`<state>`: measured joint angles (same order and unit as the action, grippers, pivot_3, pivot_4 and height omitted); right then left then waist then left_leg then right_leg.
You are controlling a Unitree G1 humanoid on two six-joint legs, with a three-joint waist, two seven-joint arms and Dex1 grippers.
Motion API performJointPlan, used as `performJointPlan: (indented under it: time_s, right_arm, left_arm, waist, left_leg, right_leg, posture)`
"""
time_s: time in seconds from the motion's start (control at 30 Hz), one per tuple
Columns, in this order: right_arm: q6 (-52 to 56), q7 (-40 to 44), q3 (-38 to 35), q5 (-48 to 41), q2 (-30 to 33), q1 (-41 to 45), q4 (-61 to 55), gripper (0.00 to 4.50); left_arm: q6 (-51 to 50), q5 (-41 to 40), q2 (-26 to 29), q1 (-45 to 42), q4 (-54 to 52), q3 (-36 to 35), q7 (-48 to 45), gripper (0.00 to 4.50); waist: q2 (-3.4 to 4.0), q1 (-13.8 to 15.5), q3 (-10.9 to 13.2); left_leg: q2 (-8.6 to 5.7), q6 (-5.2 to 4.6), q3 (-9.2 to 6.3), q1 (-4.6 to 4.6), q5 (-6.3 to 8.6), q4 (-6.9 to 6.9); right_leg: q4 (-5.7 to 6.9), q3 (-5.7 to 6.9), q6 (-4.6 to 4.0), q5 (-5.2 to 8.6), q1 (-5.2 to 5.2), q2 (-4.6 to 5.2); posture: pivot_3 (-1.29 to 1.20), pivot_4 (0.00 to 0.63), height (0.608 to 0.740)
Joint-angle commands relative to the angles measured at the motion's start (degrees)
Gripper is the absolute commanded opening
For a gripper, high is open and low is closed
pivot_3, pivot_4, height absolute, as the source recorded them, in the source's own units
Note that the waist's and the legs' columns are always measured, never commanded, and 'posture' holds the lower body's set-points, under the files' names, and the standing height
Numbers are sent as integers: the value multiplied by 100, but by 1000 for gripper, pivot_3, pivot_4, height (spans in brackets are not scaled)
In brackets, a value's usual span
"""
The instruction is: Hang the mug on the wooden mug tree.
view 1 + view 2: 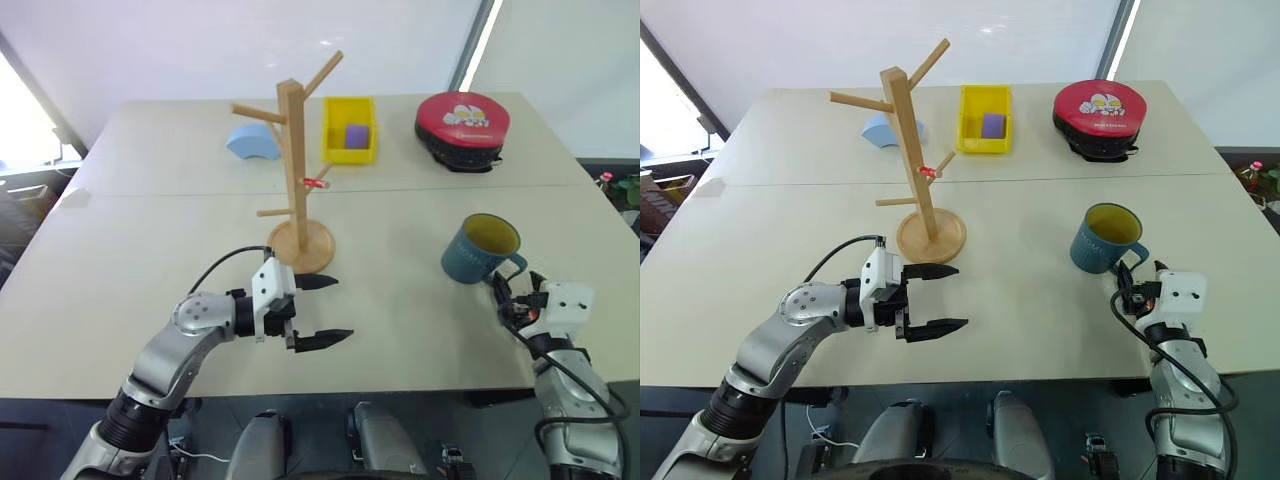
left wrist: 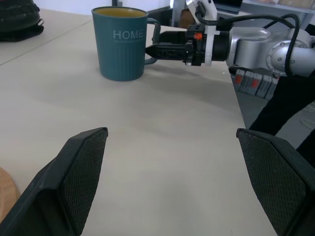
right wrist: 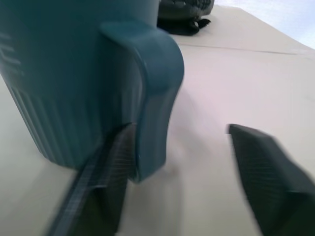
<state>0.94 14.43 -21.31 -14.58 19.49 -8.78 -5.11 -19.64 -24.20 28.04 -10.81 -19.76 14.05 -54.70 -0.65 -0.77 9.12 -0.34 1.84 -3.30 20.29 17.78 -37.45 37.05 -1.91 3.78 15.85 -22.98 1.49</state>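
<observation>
The dusty-blue mug (image 1: 478, 250) with a yellow-olive inside stands upright on the table at the right, its handle (image 3: 157, 83) turned toward me. My right gripper (image 1: 510, 290) is level at the handle and open. One finger (image 3: 113, 162) sits between the handle and the mug's wall. The other finger (image 3: 261, 162) stands clear of the handle on its outer side. The wooden mug tree (image 1: 292, 160) stands mid-table on its round base (image 1: 300, 245), pegs bare. My left gripper (image 1: 340, 308) hovers open in front of that base, pointing right toward the mug (image 2: 120, 44).
A yellow square bin (image 1: 349, 130) holding a purple block stands behind the tree. A red round case (image 1: 462, 120) lies at the back right and a light blue arched piece (image 1: 253, 143) at the back left. The table's front edge runs just below both grippers.
</observation>
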Motion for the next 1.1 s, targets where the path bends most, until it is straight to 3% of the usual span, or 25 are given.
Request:
performJointPlan:
  time_s: [0.03, 0.1, 0.13, 0.37, 0.47, 0.63, 0.8, 1.1]
  right_arm:
    - [-43, 91, -6, -123, -45, -20, -171, 1253]
    - [-31, 127, 39, -132, -69, -53, -242, 187]
    - [-25, 157, 71, -139, -79, -71, -281, 78]
    - [5, 310, 427, 177, 65, -170, -584, 78]
    - [-159, 666, 1057, 939, 577, -61, -1123, 78]
    - [137, 1271, 1978, 1464, 1226, 765, -2164, 78]
    - [1028, 1612, 2344, 1435, 1398, 2013, -2616, 78]
    - [1887, 2005, 2826, 1540, 1451, 3174, -2842, 78]
  left_arm:
    - [91, -25, 10, 38, -239, -98, 39, 4500]
    - [115, -4, 17, 52, -232, -95, 45, 4500]
    - [125, 7, 21, 59, -229, -93, 48, 4500]
    - [192, 44, 52, 136, -225, -119, 56, 4500]
    - [246, 5, 63, 186, -128, -345, 151, 4500]
    - [386, -13, 271, 264, 153, -804, 116, 4500]
    - [443, -113, 417, 319, 286, -1215, 133, 4500]
    - [307, -421, 591, 259, 363, -1944, 148, 4500]
  waist:
    - [0, 0, 0]
    - [0, 1, 0]
    - [0, 1, 0]
    - [0, -4, 0]
    - [9, -29, 4]
    - [9, -37, 7]
    - [-1, 16, 13]
    - [-9, -14, 22]
  left_leg:
    - [0, 0, 0, 0, 0, 0]
    - [0, 0, 0, 1, 0, 0]
    - [0, 0, 0, 0, 0, 0]
    - [0, 0, 0, 0, 0, 0]
    - [0, 0, 1, -1, 0, 1]
    - [7, -1, 0, -6, -1, 0]
    - [0, -3, -8, 7, -3, -9]
    - [-5, -4, -12, 21, -1, -17]
  right_leg:
    - [0, 0, 0, 0, 0, 0]
    - [0, 0, 0, 0, 0, 1]
    - [0, 0, 0, 0, 0, 2]
    - [0, 0, 0, 0, 0, 2]
    - [0, 0, 0, 0, -1, 0]
    - [5, -2, 0, 0, -5, -13]
    - [3, 9, 1, 0, -6, 0]
    - [-7, 22, 2, -1, -8, 21]
  posture:
    - [0, 150, 740]
    - [0, 150, 740]
    - [0, 150, 740]
    - [0, 150, 740]
    - [0, 150, 740]
    - [0, 150, 740]
    - [0, 150, 740]
    - [0, 150, 740]
